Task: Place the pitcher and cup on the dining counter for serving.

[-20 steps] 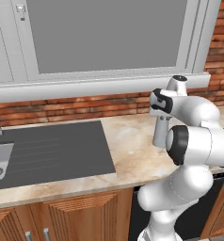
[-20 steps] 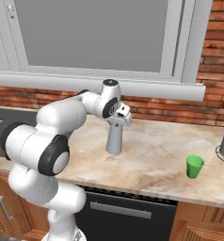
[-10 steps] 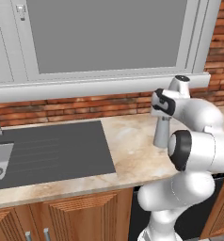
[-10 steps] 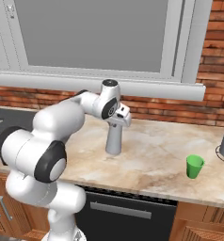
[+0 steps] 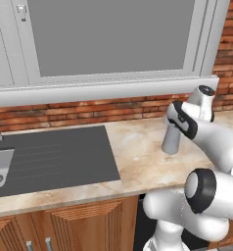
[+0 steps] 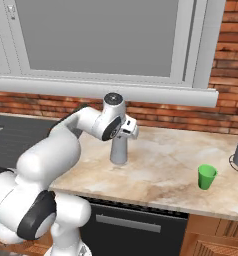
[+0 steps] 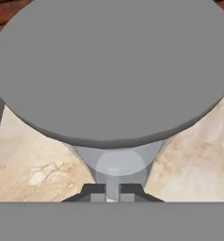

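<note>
Gripping the pitcher by its handle on the wall counter

Closing narrowly, the gripper (image 6: 125, 134) is pinching what looks like the thin handle on the side of the pitcher (image 6: 119, 151), and the finger tips (image 7: 96, 194) are sitting nearly together in the hand view. The pitcher is standing upright on the marbled counter (image 6: 166, 170) under the window, just right of the dark drainboard (image 5: 50, 159). The cup (image 6: 206, 177) is standing well apart to the right. Judging by looks, the pitcher is rigid, smooth and tall, so it is likely tipping or swinging easily if carried by the handle; a grip around the mid body seems steadier. Weight cannot be told. The matte surface is probably less slippery than glass.
</note>
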Robot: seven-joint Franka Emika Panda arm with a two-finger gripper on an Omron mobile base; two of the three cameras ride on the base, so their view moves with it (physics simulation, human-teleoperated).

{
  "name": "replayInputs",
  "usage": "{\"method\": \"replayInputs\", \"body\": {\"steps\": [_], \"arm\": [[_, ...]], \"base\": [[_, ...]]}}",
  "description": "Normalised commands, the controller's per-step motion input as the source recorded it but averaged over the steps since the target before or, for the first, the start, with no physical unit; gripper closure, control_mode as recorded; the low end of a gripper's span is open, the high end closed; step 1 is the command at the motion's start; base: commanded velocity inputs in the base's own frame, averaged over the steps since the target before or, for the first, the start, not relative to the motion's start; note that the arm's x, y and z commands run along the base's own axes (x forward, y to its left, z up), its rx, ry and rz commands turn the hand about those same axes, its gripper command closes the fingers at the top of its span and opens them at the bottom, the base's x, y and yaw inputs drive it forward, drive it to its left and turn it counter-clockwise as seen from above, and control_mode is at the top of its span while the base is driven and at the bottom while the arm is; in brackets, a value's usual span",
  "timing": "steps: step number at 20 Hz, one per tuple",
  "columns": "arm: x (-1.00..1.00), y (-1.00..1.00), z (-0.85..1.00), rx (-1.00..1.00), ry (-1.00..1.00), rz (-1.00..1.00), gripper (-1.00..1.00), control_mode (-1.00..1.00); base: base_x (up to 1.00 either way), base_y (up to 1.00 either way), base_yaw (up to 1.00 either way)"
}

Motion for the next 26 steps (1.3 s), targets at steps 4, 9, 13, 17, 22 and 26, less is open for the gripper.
{"method": "replayInputs", "body": {"steps": [4,9,13,17,22,26], "arm": [[-0.56,0.11,0.55,-0.04,-0.14,0.08,1.00,-1.00],[-0.55,0.17,0.65,-0.07,-0.05,0.08,1.00,-1.00],[-0.56,0.14,0.57,-0.07,0.00,0.08,1.00,-1.00],[-0.49,0.09,0.53,-0.04,0.00,0.07,1.00,-1.00],[-0.43,0.01,0.25,0.00,-0.03,0.06,1.00,-1.00],[-0.45,0.05,0.13,0.00,-0.05,0.03,1.00,-1.00]], "base": [[0.00,0.00,0.00],[0.00,0.00,0.00],[0.00,0.00,0.00],[0.00,0.00,0.00],[0.00,0.00,0.00],[0.00,0.00,0.00]]}}
